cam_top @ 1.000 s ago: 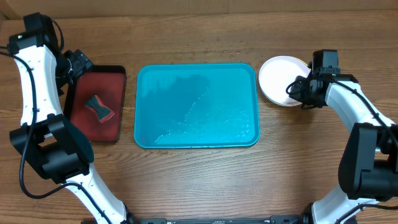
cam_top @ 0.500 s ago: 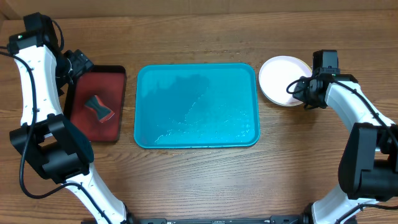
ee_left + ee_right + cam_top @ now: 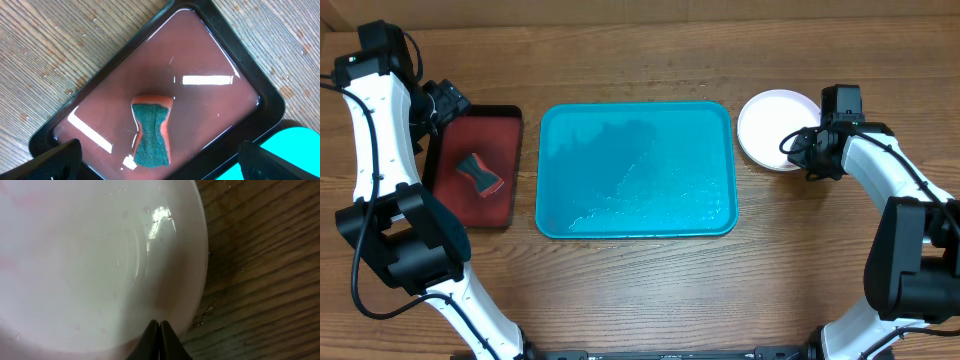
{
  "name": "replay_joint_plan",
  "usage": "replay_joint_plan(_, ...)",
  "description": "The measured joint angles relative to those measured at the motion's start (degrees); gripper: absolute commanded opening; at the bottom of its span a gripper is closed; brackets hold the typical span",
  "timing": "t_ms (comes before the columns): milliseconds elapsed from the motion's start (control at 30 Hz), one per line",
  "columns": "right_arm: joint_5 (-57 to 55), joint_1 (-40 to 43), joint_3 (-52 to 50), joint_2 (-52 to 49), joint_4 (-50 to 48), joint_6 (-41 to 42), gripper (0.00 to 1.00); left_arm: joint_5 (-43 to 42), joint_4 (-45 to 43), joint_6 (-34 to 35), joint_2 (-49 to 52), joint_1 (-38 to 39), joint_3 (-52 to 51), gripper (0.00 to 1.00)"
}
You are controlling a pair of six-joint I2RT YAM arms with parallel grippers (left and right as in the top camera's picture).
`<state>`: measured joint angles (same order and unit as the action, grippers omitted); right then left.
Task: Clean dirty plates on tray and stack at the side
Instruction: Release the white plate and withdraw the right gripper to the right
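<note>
Grained wooden table (image 3: 640, 290) holds glossy rectangular tray (image 3: 620, 160), round plate (image 3: 765, 125).

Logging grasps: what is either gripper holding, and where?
Nothing. The left gripper is open above the sponge; the right gripper has its shut tips over the white plate edge, both on top.

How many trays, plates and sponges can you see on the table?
Trays: 2, the turquoise tray and the dark red tray
Plates: 1 showing, the white plate; any beneath are hidden
Sponges: 1, the sponge
Total: 4
</note>
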<state>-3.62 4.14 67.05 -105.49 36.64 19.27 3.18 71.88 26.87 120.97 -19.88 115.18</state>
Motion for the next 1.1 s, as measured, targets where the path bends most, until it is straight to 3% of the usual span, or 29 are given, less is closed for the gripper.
replay_joint_plan(233,-0.2,0.0,1.0,0.6,7.0,0.0,0.04,0.0,0.0,0.0,0.0,0.0,0.0,1.00)
replay_joint_plan(500,0.5,-0.1,2.1,16.1,18.0,0.3,0.38,0.0,0.0,0.0,0.0,0.0,0.0,1.00)
replay_joint_plan(567,1.2,0.0,2.5,20.9,21.3,0.4,0.53,0.0,0.0,0.0,0.0,0.0,0.0,1.00)
replay_joint_plan(600,1.8,0.0,2.7,23.0,23.1,0.5,0.67,0.0,0.0,0.0,0.0,0.0,0.0,1.00)
replay_joint_plan(633,2.6,-0.1,2.7,24.6,24.5,0.6,1.00,0.0,0.0,0.0,0.0,0.0,0.0,1.00)
replay_joint_plan(1100,25.8,-0.5,2.7,28.8,41.4,0.2,1.00,0.0,0.0,0.0,0.0,0.0,0.0,1.00)
